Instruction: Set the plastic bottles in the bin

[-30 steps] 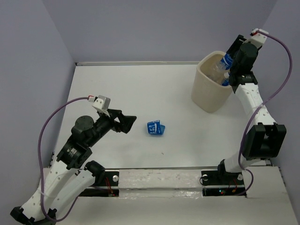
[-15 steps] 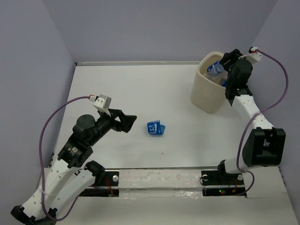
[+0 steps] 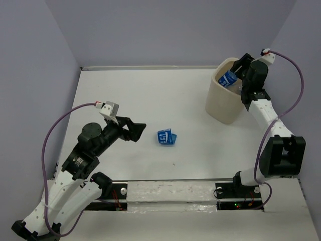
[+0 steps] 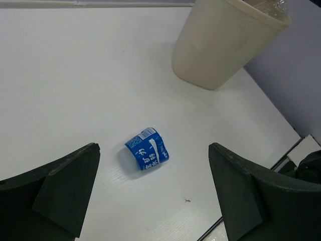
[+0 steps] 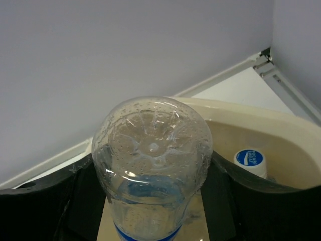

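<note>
White tabletop [image 3: 150, 95]; my right gripper [image 3: 233, 75] clamps a clear crinkly plastic bottle [image 5: 153, 150] mid-body over the cream tapered bin [image 3: 223, 105]; probably light, springy; left gripper [image 3: 136, 131] spread wide.

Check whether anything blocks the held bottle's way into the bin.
Nothing visible does. The right tool holds the bottle over the open mouth of the bin; another bottle inside sits off to one side.

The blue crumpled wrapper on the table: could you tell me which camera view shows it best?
The left wrist view: the wrapper lies close, unobstructed, white print visible. Top external shows it small; right wrist misses it.
</note>
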You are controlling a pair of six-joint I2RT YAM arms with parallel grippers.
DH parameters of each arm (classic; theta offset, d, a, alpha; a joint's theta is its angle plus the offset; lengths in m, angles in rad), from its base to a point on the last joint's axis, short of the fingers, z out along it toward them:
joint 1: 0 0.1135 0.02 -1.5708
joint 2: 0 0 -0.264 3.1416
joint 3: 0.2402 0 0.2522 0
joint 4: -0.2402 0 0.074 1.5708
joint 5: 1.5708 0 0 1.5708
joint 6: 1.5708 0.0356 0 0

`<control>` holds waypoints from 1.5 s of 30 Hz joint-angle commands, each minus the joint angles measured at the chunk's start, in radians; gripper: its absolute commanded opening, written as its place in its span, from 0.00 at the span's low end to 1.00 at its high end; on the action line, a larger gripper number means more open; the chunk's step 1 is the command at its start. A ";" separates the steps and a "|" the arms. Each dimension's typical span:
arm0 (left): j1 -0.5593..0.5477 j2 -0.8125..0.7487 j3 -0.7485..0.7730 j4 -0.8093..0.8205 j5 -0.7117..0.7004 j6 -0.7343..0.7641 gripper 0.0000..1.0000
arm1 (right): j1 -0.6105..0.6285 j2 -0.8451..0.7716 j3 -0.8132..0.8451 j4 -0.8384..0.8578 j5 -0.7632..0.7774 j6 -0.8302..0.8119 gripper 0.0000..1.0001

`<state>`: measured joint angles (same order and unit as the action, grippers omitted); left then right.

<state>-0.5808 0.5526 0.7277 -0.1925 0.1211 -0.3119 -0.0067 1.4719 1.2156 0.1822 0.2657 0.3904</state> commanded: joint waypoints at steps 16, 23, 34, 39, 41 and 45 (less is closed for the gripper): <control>0.007 0.026 0.009 0.024 -0.049 0.002 0.99 | -0.006 -0.070 0.177 -0.177 -0.059 -0.016 1.00; 0.007 0.023 0.013 0.027 -0.101 -0.009 0.99 | -0.006 -0.166 0.210 -0.213 -0.147 -0.018 1.00; 0.009 0.027 0.018 0.048 -0.109 -0.032 0.99 | 0.466 -0.332 -0.165 -0.197 -0.342 -0.012 0.77; 0.009 -0.012 0.021 0.065 -0.100 -0.046 0.99 | 0.674 -0.445 -0.387 -0.103 -0.327 -0.013 0.79; 0.009 -0.031 0.019 0.076 -0.101 -0.047 0.99 | 0.704 -0.534 -0.442 -0.089 -0.330 0.004 0.84; 0.009 -0.101 -0.007 0.074 -0.176 -0.062 0.99 | 0.715 -0.680 -0.537 -0.101 -0.359 0.025 1.00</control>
<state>-0.5804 0.5171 0.7277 -0.1795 0.0143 -0.3576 0.7082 0.9215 0.7090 -0.0151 -0.0757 0.4019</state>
